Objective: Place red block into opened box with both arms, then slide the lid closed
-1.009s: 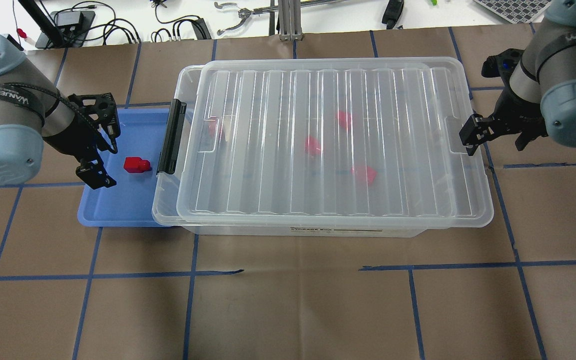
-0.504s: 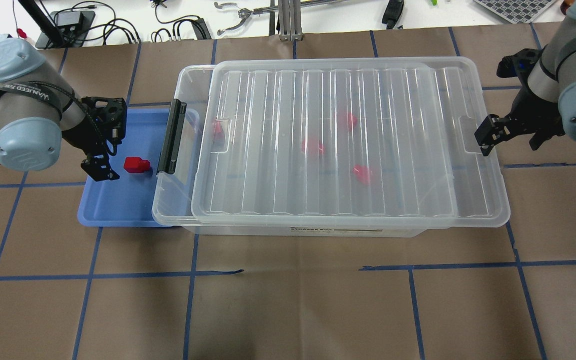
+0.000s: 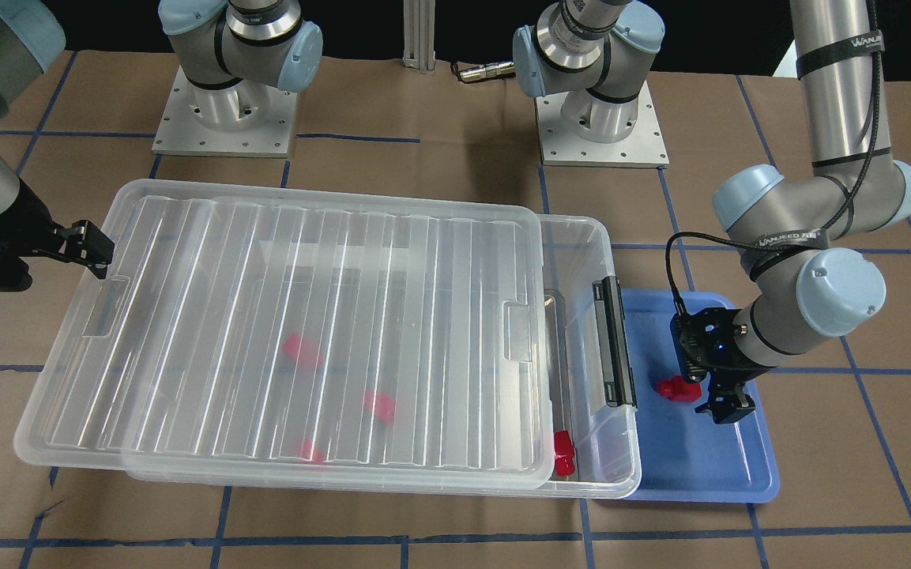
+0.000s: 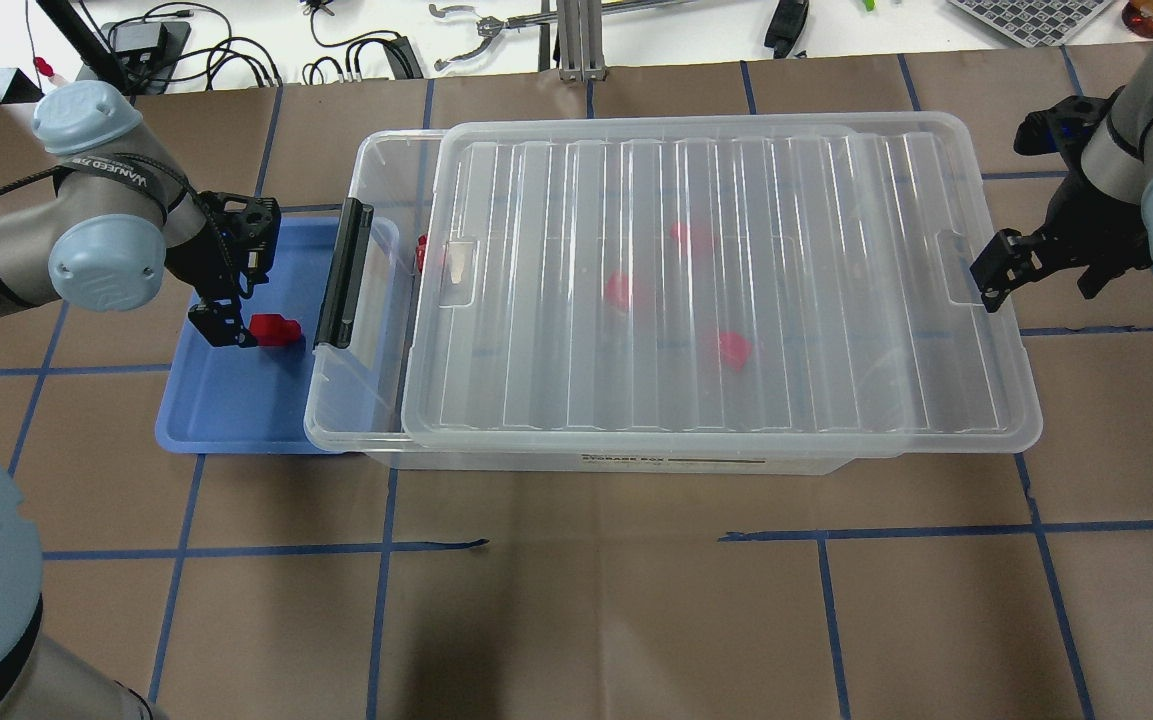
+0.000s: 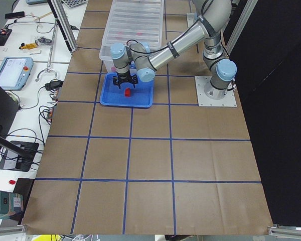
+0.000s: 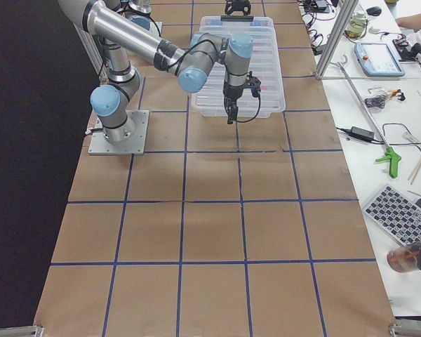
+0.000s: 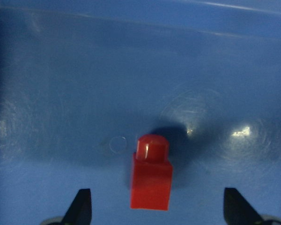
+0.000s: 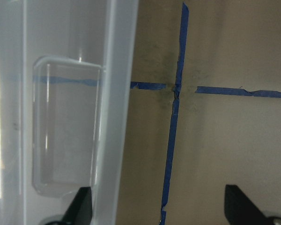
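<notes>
A table (image 4: 576, 620) covered in brown paper and blue tape lines holds a large clear box (image 4: 368, 180). Its ribbed clear lid (image 4: 796, 300) lies on top. It is shifted toward the robot's right, so it overhangs that end and leaves a narrow open strip at the left end, beside the black latch (image 4: 341, 275). A blue tray (image 4: 226, 410) sits just beside the box's left end.

The left gripper (image 4: 232, 305) hangs over the tray with its fingers apart. The red block (image 7: 151, 176) lies loose on the tray floor between the fingers, touching neither, and its stub points toward the box. The right gripper (image 4: 996, 272) is at the lid's far tab, also with fingers apart, one over the lid's edge and one over the table. Whether it touches the lid cannot be told. Other red blocks (image 4: 619, 290) show blurred through the lid, inside the box.

The step in hand appears to be picking up the tray block. To do it well, the left gripper should drop straight down until its fingers flank the square body rather than the stub. It should then squeeze the flat sides evenly. The lift must clear the latch and the box wall. The release should fall inside the narrow open strip, so the lid needs steadying meanwhile.
</notes>
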{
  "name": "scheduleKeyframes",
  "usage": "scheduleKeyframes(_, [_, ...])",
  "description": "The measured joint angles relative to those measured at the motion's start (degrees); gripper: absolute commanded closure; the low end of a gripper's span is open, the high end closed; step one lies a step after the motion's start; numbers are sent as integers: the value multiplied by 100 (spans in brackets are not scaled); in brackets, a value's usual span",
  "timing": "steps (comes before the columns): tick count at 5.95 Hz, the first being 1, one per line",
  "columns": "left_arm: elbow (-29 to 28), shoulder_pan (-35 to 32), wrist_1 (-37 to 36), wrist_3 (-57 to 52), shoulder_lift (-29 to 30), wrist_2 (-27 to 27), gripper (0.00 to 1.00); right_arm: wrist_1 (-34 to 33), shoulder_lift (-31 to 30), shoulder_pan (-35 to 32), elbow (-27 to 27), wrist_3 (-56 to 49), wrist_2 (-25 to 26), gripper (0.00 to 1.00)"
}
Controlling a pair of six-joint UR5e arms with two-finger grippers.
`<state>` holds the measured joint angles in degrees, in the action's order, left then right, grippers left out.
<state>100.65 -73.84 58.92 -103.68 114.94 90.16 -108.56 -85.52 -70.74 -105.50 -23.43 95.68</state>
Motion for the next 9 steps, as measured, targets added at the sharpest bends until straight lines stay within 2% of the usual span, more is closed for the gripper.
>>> scheduleKeyframes(1, [27, -14, -46, -106, 129, 10, 13, -49, 0, 4, 2, -50, 59, 0])
scheduleKeyframes(3, [91, -20, -66, -229, 210, 53, 83, -132, 16, 46, -3, -157, 163, 0])
scheduleKeyframes(4, [83, -19, -71, -244, 209, 60, 98, -160, 38, 97, -3, -221, 174, 0])
scheduleKeyframes(7, [-48, -82, 91, -140, -2, 63, 100, -227, 65, 358, 2, -499, 172, 0])
scheduleKeyframes(9, [-436, -353, 1089, 205, -599, 55, 100, -258, 70, 468, 13, -658, 177, 0])
